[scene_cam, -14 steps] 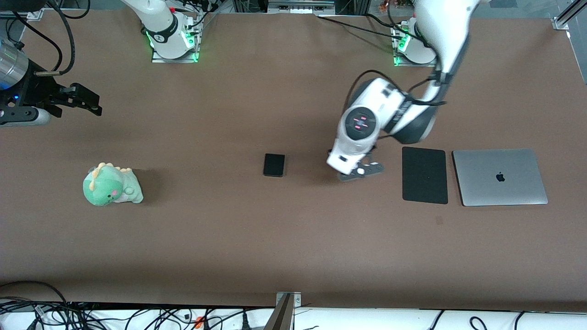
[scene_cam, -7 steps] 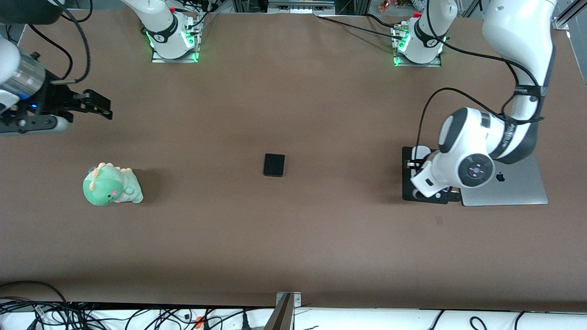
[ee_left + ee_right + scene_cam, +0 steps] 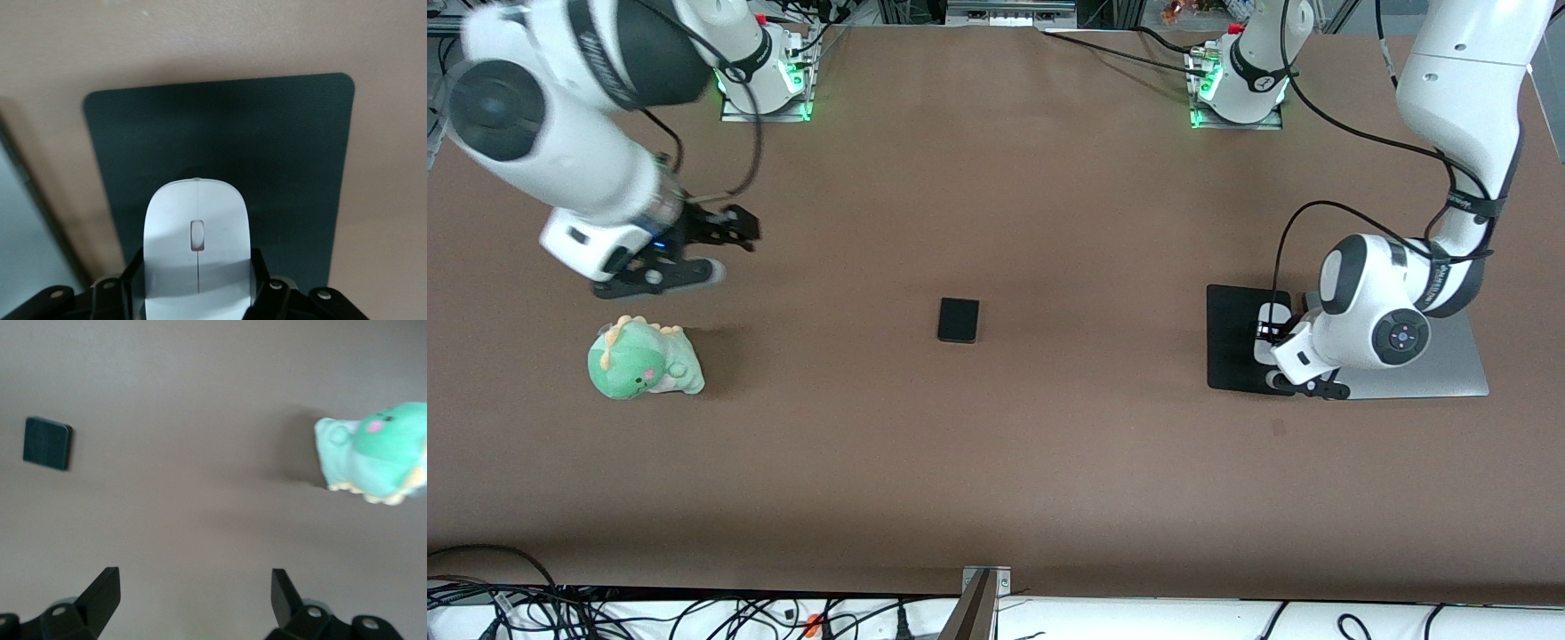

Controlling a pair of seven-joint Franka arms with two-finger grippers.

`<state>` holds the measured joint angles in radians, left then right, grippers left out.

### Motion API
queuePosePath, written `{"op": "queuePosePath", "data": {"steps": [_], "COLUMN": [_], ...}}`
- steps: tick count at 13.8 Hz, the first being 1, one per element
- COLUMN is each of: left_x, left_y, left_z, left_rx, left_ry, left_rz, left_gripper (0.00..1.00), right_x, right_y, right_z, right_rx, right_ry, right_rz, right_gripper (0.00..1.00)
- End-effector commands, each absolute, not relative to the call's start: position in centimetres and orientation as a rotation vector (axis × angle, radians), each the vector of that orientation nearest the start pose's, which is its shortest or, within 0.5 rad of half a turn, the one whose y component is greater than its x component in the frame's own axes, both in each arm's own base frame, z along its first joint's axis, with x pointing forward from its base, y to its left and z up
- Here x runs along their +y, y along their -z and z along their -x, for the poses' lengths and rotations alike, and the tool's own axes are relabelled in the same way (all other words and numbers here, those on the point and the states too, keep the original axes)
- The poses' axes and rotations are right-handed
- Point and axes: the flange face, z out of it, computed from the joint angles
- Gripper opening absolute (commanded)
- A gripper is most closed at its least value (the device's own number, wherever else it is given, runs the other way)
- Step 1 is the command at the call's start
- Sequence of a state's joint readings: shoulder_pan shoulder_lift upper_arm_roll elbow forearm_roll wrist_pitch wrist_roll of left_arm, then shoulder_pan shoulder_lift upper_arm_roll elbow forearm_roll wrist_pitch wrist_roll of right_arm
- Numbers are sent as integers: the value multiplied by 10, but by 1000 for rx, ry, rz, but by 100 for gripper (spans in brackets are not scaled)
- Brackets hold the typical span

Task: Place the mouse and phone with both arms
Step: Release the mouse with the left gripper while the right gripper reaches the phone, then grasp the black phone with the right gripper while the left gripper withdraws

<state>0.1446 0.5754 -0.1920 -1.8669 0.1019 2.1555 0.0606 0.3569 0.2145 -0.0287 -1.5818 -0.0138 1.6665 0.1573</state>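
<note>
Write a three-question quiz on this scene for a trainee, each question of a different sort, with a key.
1. True or false: the left hand is shut on the mouse over the mouse pad.
2. Multiple choice: which thing lies nearest the right arm's end of the table? A) the phone B) the dinosaur toy C) the laptop
3. Fill in: the right hand is over bare table with its fingers ____.

Key
1. True; the left wrist view shows the fingers against the mouse's sides.
2. B.
3. Open; nothing sits between them.
</note>
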Motion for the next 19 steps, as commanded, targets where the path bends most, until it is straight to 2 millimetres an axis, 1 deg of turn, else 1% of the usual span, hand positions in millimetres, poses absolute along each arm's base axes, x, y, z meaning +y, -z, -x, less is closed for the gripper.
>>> {"op": "queuePosePath", "data": {"steps": [1, 2, 3, 4, 6, 7, 8, 9, 10, 11, 12, 13, 14, 15, 17, 18, 19], "left_x": [-30, -31, -31, -31, -34, -39, -43, -47, -45, -36, -37, -42, -41, -36, -32, -30, -27], "left_y": [-191, -192, -194, -197, -218, -236, -256, -284, -304, -318, -342, -373, -400, -433, -480, -503, -522], "left_z": [-597, -597, -597, -597, -598, -600, -603, -607, -613, -613, -617, -618, -622, -626, -629, -631, -630], "left_rx": [319, 324, 323, 330, 328, 333, 339, 349, 341, 324, 319, 309, 302, 288, 273, 263, 240], "left_ry": [-344, -341, -343, -348, -369, -381, -394, -403, -431, -514, -524, -521, -524, -499, -483, -430, -400], "left_rz": [3126, 3125, 3124, 3121, 3110, 3099, 3090, 3081, 3073, 3074, 3067, 3047, 3039, 3040, 3038, 3048, 3051], "left_gripper": [47, 66, 100, 100, 100, 100, 100, 100, 100, 100, 100, 100, 100, 100, 100, 100, 100], "right_x": [261, 285, 314, 336, 380, 394, 411, 422, 431, 438, 440, 442, 449, 452, 453, 454, 456], "right_y": [-447, -415, -385, -353, -302, -284, -268, -255, -242, -232, -224, -217, -209, -203, -196, -192, -189], "right_z": [-586, -587, -582, -576, -561, -559, -551, -546, -540, -536, -535, -533, -527, -524, -523, -522, -520], "right_rx": [-97, 10, 83, 156, 234, 308, 340, 372, 405, 416, 441, 453, 433, 424, 417, 407, 393], "right_ry": [-169, -161, -131, -100, -57, -17, 11, 26, 34, 40, 46, 51, 53, 48, 55, 59, 58], "right_rz": [3193, 3186, 3179, 3171, 3160, 3138, 3119, 3108, 3098, 3093, 3087, 3080, 3083, 3088, 3086, 3090, 3096], "right_gripper": [100, 100, 100, 100, 100, 100, 100, 100, 100, 100, 100, 100, 100, 100, 100, 100, 100]}}
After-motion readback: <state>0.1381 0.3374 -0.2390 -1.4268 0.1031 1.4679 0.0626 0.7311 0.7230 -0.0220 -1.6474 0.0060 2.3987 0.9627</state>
